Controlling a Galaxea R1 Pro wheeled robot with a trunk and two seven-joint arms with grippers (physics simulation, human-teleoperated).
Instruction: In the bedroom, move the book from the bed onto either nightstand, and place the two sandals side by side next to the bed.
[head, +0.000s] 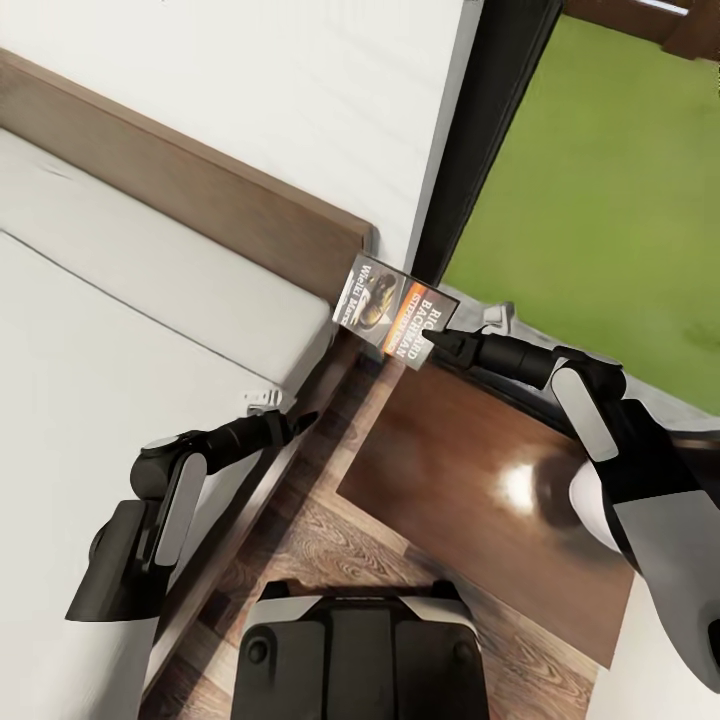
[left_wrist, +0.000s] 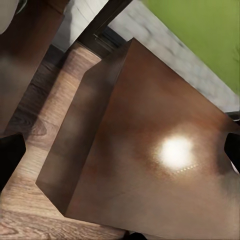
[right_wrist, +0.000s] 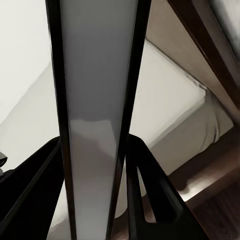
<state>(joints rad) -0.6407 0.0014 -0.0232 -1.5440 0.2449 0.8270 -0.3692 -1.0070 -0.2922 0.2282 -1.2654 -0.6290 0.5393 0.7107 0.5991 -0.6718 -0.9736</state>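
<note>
right gripper (head: 432, 340) pinched book (head: 394, 307) by one edge, held it in air above far corner of nightstand (head: 470, 480), near bed (head: 90, 340) headboard (head: 200, 195). right wrist view: book (right_wrist: 95, 100) edge-on between dark fingers (right_wrist: 145, 200), pale mattress (right_wrist: 170, 100) beyond. left gripper (head: 300, 420) hung over bed frame edge; could not tell whether spread or pressed together. nightstand top (left_wrist: 150, 150) glossy reddish-brown with bright glare spot. wood-plank floor (head: 300, 540), white wall (head: 300, 90), black-framed glass (head: 480, 130) showing green lawn (head: 610, 180).
</note>
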